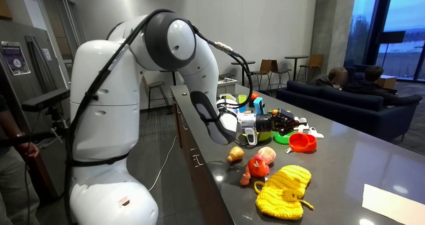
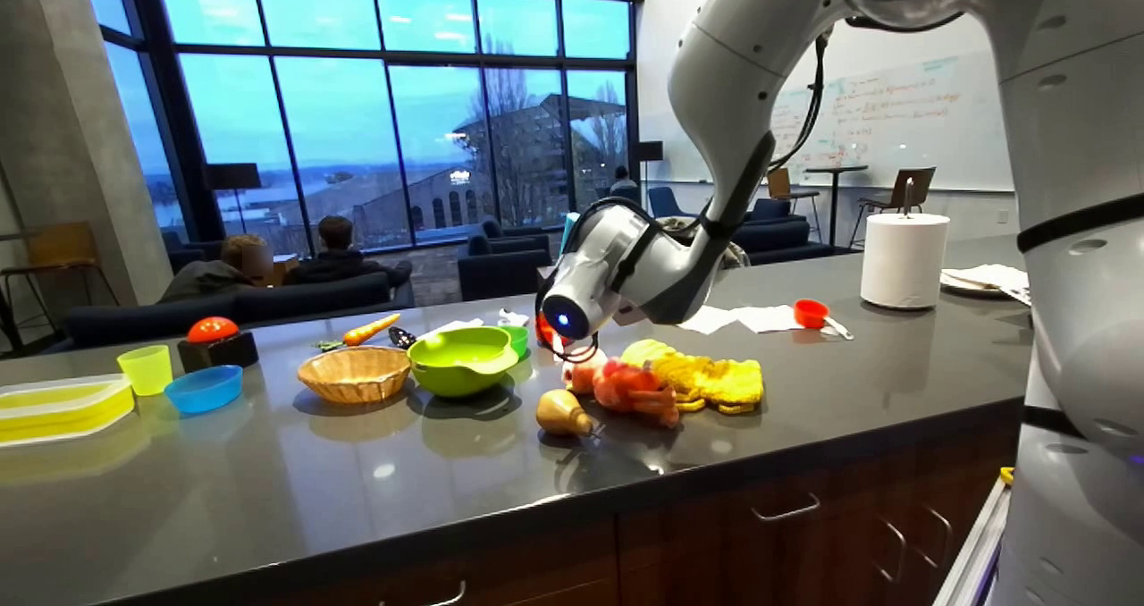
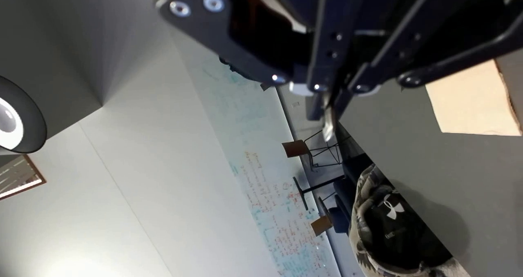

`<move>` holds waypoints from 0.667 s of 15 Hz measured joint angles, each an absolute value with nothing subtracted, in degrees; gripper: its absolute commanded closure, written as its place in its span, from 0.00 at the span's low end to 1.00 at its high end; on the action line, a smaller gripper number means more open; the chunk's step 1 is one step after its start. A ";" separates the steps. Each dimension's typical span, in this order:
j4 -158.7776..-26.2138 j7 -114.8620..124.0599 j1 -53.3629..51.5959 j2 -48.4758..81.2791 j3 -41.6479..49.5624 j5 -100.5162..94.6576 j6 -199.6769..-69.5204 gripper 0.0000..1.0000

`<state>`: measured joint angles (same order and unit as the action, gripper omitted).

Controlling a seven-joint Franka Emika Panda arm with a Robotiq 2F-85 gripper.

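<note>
My gripper (image 1: 296, 122) points level above the counter in an exterior view, over a red cup (image 1: 300, 142) with a metal handle. In the wrist view the gripper (image 3: 328, 107) is nearly closed, with its fingertips around a thin silvery piece (image 3: 328, 123) that sticks out past them. I cannot tell what this piece belongs to. White clip-like things (image 1: 313, 132) and a green round dish (image 1: 282, 138) lie close by. A pink and red stuffed toy (image 1: 258, 165) and a yellow knitted piece (image 1: 285, 191) lie nearer that camera. In an exterior view the robot wrist (image 2: 581, 307) hides the gripper.
A light green bowl (image 2: 447, 374), a wicker basket (image 2: 355, 378), a brown pear-shaped thing (image 2: 561, 414), a carrot (image 2: 371, 329) and a blue bowl (image 2: 205, 391) stand along the counter. A paper roll (image 2: 904, 262) and another red cup (image 2: 811, 313) stand farther along. A camouflage bag (image 3: 392, 228) shows.
</note>
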<state>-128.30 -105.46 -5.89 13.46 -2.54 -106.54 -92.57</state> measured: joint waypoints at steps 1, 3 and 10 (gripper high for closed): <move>-128.27 -104.79 -5.89 14.05 -2.54 -106.39 -92.59 0.99; -128.25 -103.53 -5.88 15.14 -2.54 -106.22 -92.60 0.99; -128.16 -101.35 -5.75 17.14 -2.59 -106.04 -92.75 0.99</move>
